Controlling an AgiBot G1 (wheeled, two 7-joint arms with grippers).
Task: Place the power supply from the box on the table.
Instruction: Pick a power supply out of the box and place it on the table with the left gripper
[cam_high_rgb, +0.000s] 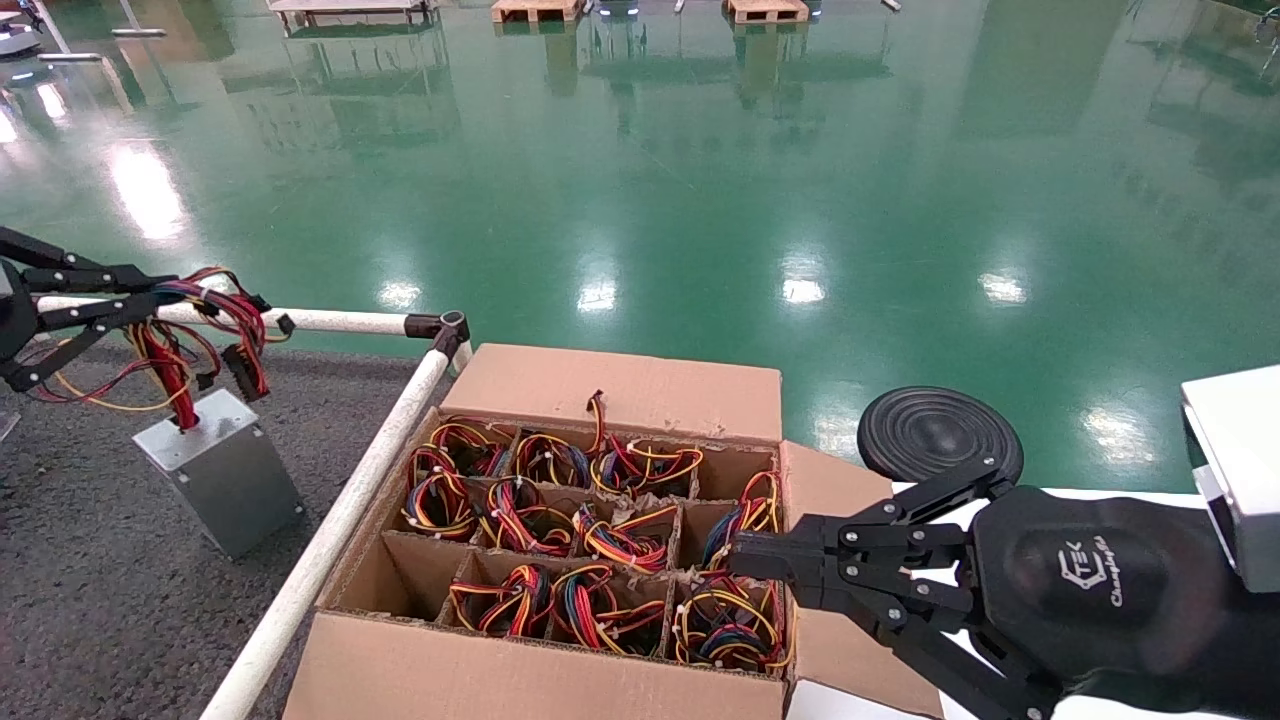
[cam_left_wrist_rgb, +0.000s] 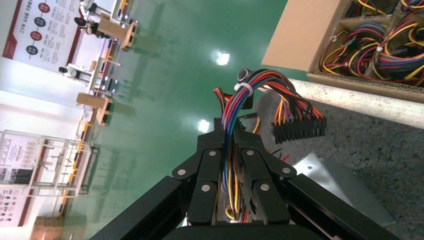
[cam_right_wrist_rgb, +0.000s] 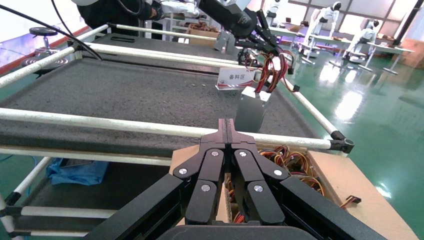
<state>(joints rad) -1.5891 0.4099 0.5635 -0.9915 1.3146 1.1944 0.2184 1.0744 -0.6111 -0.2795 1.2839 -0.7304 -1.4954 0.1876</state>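
Grey felt worktop (cam_high_rgb: 90, 600) on left, cardboard box (cam_high_rgb: 560, 640) just beside it, cells full of wire bundles. Power supply (cam_high_rgb: 222, 480) sits upright over worktop, base at or near felt, can't tell. Metal block looks hefty, rigid, slick; wires floppy, so it'll swing. Left claw (cam_high_rgb: 150, 310) clamped on wire bundle (cam_high_rgb: 215, 320). Right claw (cam_high_rgb: 745, 560) pinched together, empty, over box edge.

Readable markings

A white sign (cam_right_wrist_rgb: 236, 78) on the table (cam_right_wrist_rgb: 125, 95) reads "备料区"; the right arm's black housing (cam_high_rgb: 1090, 580) bears a "TEK" logo.
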